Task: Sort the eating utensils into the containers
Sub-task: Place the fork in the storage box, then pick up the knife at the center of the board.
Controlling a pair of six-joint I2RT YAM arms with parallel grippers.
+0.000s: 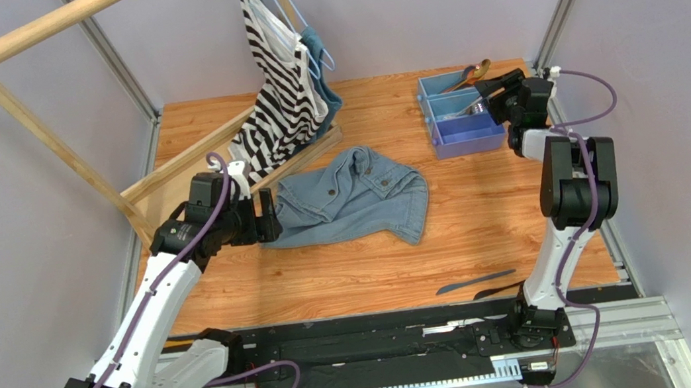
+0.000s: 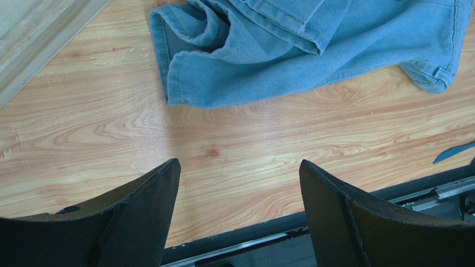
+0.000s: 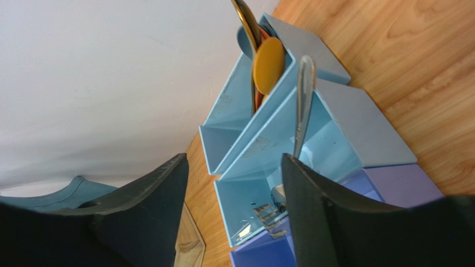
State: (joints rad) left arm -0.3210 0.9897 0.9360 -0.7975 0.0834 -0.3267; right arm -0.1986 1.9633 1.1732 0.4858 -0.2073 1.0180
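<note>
The right pincer (image 3: 234, 161) is hanging with its jaws standing wide apart and gripping nothing. It is hovering over the tray (image 3: 357, 119), seen at the far right of the worktop (image 1: 330, 276) in the top view (image 1: 469, 147). Below the jaws, a silver utensil (image 3: 304, 94) is leaning in the middle compartment, its handle sticking up past the rim just beside the right-hand finger. Whether it is touching that finger cannot be told. In the next compartment beyond, a yellow spoon (image 3: 268, 64) and a gold spoon (image 3: 245, 19) are standing tilted, their bowls upward.

The left pincer (image 2: 240, 167) is likewise showing its jaws apart and holding nothing. It is hovering over bare worktop, near the left edge of a crumpled denim garment (image 2: 312, 50) lying at mid-worktop.

Two task pieces are lying outside the tray, near the front edge of the worktop and close to the right arm's base: a blue utensil (image 1: 462, 285) and, just beside it, a dark utensil (image 1: 496, 290).

At the far left, a striped garment (image 1: 285, 82) is hanging on a wooden rack (image 1: 41, 134).
</note>
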